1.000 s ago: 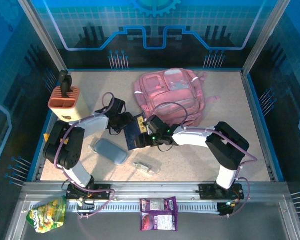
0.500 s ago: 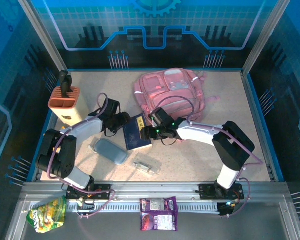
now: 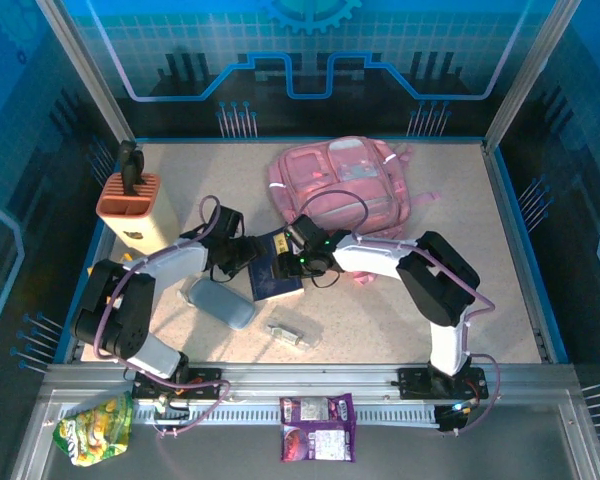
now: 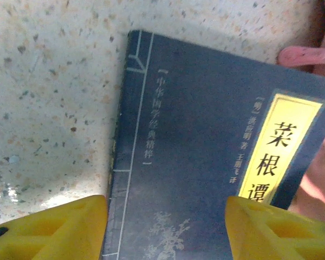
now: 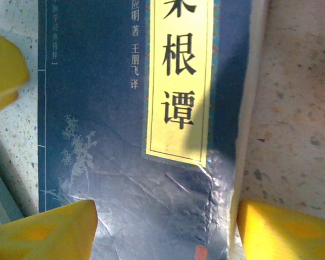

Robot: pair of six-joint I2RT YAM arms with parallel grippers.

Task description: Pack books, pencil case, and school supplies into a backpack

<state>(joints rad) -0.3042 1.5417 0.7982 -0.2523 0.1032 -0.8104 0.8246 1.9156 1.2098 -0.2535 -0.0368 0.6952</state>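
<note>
1. Since a second ago, my right arm's elbow has pulled in toward the middle and my left arm has stretched out flatter. More of the navy book (image 3: 273, 280) now shows.
2. Left gripper (image 4: 165, 233): jaws spread, nothing pinched. One yellow fingertip (image 4: 49, 227) is over bare table and the other is over the cover, so they straddle the book's left edge.
3. Right gripper (image 5: 165, 233): also spread and released. One fingertip (image 5: 43, 230) is over the cover and the other is past the book's right edge.
4. The book lies flat, cover up with its yellow title label showing, between both grippers.
5. The backpack (image 3: 345, 185) is just behind the book, with its pink fabric at the book's far corner.
6. The pencil case (image 3: 220, 302) is on the near-left side, just beside the book. The clear school supplies (image 3: 293, 333) item is nearer me, apart from it.
7. The table (image 3: 180, 190) is speckled beige. The orange-topped block (image 3: 132, 210) stands far left.
8. A yellow snack bag (image 3: 95, 428) and purple packets (image 3: 318, 428) sit on the front rail. The enclosure walls are blue.
</note>
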